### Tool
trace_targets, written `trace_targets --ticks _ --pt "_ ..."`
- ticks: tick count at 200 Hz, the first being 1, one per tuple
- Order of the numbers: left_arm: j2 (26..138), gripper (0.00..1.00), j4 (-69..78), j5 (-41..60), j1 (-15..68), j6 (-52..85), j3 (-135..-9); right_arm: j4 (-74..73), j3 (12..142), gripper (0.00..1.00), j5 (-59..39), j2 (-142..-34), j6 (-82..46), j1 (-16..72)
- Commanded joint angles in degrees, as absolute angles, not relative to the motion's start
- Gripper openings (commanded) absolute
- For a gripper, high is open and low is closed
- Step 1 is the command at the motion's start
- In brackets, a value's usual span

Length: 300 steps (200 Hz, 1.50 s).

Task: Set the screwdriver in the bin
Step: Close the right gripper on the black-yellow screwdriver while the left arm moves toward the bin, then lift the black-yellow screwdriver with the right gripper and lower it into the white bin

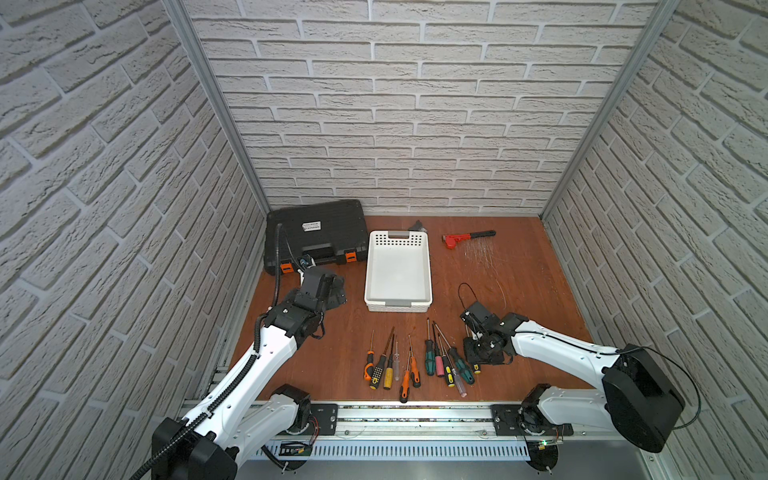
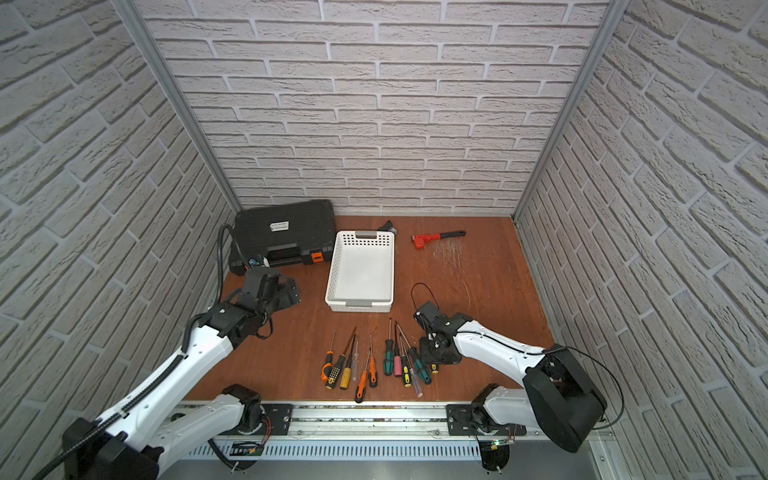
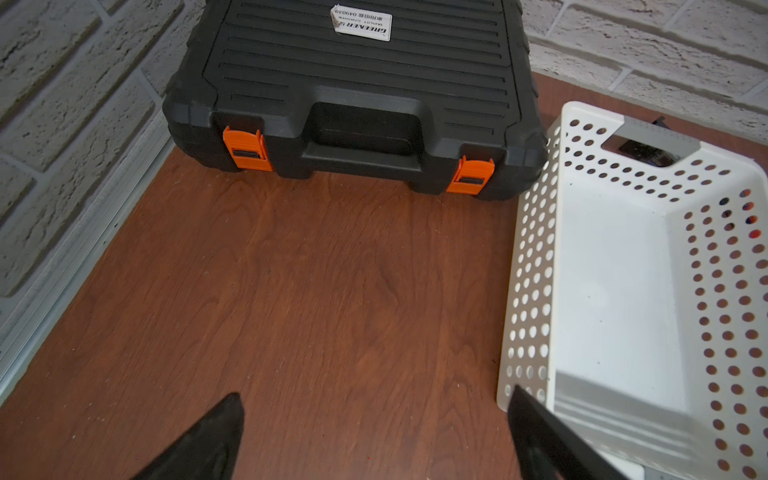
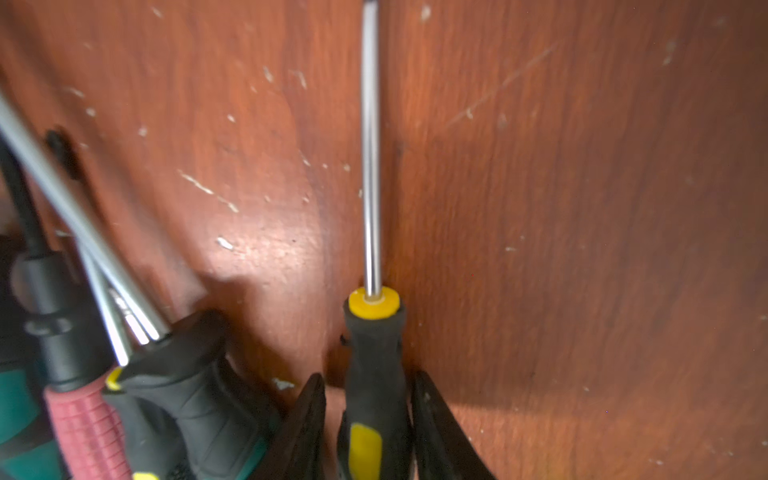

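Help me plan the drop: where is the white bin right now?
In both top views the white bin sits mid-table toward the back wall, just right of the black tool case and beyond the row of screwdrivers.

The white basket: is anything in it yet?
Empty. Both top views show the bare white floor of the bin; the screwdrivers all lie outside it.

Open brown wooden desk is stretching right of the white perforated plastic basket; a crowded row of colourful-handled screwdrivers is blocking the front, a black ribbed case the far-left corner.
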State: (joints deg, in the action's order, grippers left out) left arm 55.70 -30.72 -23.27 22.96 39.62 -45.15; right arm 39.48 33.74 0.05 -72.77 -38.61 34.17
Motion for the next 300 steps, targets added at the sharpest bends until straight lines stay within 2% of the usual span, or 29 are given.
trace_targets --ticks 1,15,37,43,80,115,158,213,244,300 --pt "54.7 0.98 -30.8 -24.9 23.1 39.8 -44.2 38.8 32.3 0.37 -0.4 -71.9 -39.6 33.7" --pt "54.8 0.98 -30.5 -25.0 23.1 39.8 -44.1 38.5 31.9 0.34 -0.4 -71.8 -39.7 33.6" --pt "54.9 0.98 -30.6 -25.0 23.1 39.7 -44.2 38.5 31.9 0.10 -0.4 -70.5 -40.3 32.8" --pt "54.9 0.98 -30.6 -25.0 23.1 39.6 -44.2 38.7 31.9 0.07 -0.5 -69.6 -40.4 32.2" --pt "54.5 0.98 -30.8 -25.8 23.0 39.5 -44.2 42.9 36.4 0.06 -1.8 -63.0 -38.5 27.3" --pt "56.0 0.98 -31.8 -24.5 23.0 39.2 -44.9 46.2 51.3 0.06 -4.1 -65.2 -34.0 25.9" --pt "61.6 0.98 -35.9 -17.6 22.5 38.4 -49.1 41.1 75.5 0.06 -15.3 -83.4 -29.1 26.5" --pt "60.8 0.98 -36.7 -10.1 22.4 41.3 -47.6 37.3 99.3 0.06 -20.4 -108.5 -27.7 30.2" --pt "60.1 0.98 -39.1 -8.8 22.4 43.1 -46.8 35.2 104.9 0.06 -20.7 -118.4 -29.4 32.4" --pt "59.8 0.98 -38.9 -6.5 22.3 43.9 -44.7 30.2 104.5 0.06 -21.1 -124.8 -33.4 33.5"
